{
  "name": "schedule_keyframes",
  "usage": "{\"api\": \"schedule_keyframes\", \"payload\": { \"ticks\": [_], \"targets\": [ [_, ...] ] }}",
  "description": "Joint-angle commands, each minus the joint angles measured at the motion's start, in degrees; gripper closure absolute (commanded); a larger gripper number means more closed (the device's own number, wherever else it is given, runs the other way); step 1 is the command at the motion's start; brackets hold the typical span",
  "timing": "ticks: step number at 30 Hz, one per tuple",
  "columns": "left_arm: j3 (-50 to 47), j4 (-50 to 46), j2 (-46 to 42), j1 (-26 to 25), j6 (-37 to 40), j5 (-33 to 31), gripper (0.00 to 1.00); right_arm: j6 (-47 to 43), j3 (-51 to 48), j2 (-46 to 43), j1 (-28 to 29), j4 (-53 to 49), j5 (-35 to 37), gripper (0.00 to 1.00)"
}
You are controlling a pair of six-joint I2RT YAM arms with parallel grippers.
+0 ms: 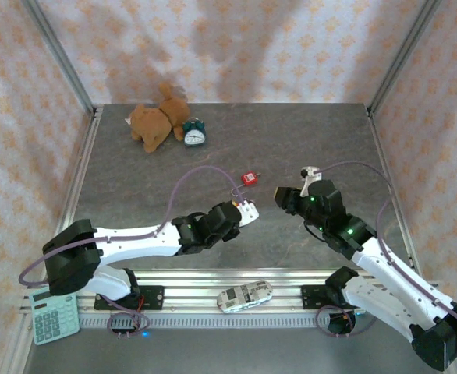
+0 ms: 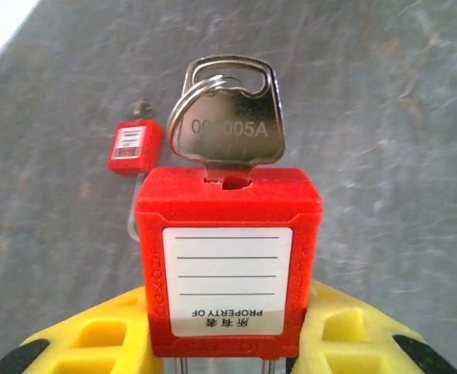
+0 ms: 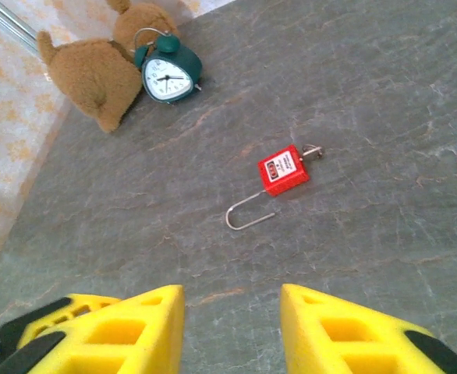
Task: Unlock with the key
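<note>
Here, key [image 2: 228, 117] in padlock [image 2: 227, 265], within left pincer [image 2: 228, 331].

Both arms reach inward, left gripper [image 1: 248, 210] pinching a red padlock [image 2: 227, 257], right gripper [image 3: 232, 315] jaws apart and empty.

1. We see a red held padlock [image 2: 154, 257] with a white label [image 2: 227, 276] ruled in black; its key [image 2: 228, 128] is silver.
2. The loose padlock [image 3: 283, 173] is likewise red with a white label, and its shackle [image 3: 248, 214] is silver.
3. We find yellow fingers edged in black on the left pincer [image 2: 227, 347] and the right pincer [image 3: 232, 327].
4. The tabletop [image 3: 384, 93] is grey, mottled and veined like stone.
5. We note a brown plush toy [image 3: 96, 74] and a dark green alarm clock [image 3: 168, 74] with a white face.
6. The curtain [image 1: 236, 47] is pale pink with an orange floral print.
7. The calculator [image 1: 54, 315] is pale green; the cables [image 1: 189, 179] are purple.
</note>
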Motion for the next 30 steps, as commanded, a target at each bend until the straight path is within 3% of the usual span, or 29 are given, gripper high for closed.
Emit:
{"api": "schedule_keyframes", "payload": {
  "ticks": [1, 8, 17, 30],
  "targets": [
    [-0.17, 5.58, -0.45, -1.27, 6.41, -12.11, 0.74, 0.36, -0.93, 0.06, -0.34, 1.0, -3.54, 0.64],
    [-3.83, 18.11, 1.55, -5.36, 20.39, -24.35, 0.74, 0.57, -0.94, 1.22, -0.6, 2.21, -5.47, 0.64],
    [-5.75, 34.82, 9.0, -9.19, 38.31, -34.39, 0.74, -0.53, 1.08, 1.57, -0.86, 0.5, -6.16, 0.66],
    [-8.03, 68.83, 22.74, -10.44, 62.06, -39.65, 0.74, -1.63, 1.06, 3.94, -0.82, 0.06, -11.26, 0.69]
  ]
}}
